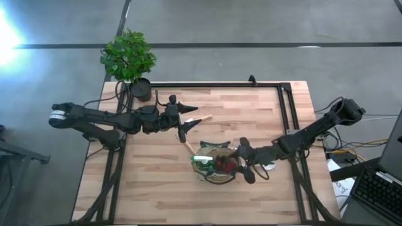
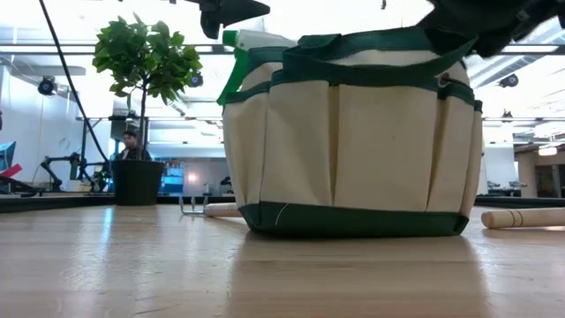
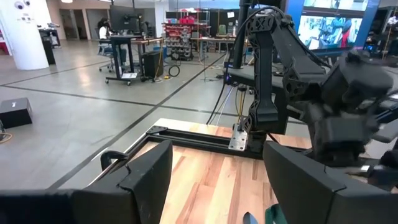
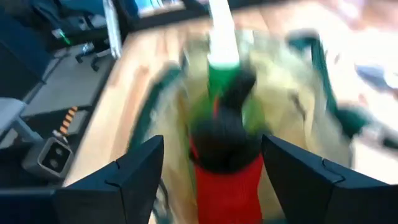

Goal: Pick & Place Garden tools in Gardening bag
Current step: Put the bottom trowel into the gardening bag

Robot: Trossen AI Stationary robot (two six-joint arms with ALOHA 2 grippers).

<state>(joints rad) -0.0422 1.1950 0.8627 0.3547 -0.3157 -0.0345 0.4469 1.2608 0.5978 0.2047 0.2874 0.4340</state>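
Over the bag (image 1: 218,164) at the counter's (image 1: 151,194) near centre, we hold the right gripper (image 4: 211,171), jaws wide, above the glove (image 4: 227,186) and bottle (image 1: 202,160) inside. Left gripper (image 3: 214,180), jaws wide, waits beside a wooden-handled tool (image 1: 196,120).

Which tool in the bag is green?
The spray bottle: green body, white top, standing at the gardening bag's rim. The red glove beside it is inside too.
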